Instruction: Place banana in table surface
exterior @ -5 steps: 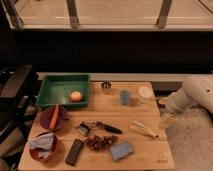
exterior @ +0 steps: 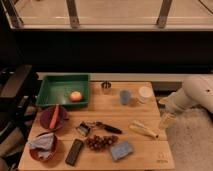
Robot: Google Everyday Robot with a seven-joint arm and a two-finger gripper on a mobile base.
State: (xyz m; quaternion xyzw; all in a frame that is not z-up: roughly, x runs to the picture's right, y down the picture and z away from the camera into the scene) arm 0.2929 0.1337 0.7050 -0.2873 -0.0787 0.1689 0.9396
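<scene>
The banana, pale yellow and slightly curved, lies flat on the light wooden table surface near its right edge. My gripper hangs at the end of the white arm that reaches in from the right. It is just right of the banana's right end, at the table's right edge, and well above the surface. I see nothing held in it.
A green tray with a round orange fruit sits at the back left. A red bowl with a carrot, a bowl with cloth, a black remote, grapes, a blue sponge and cups stand around.
</scene>
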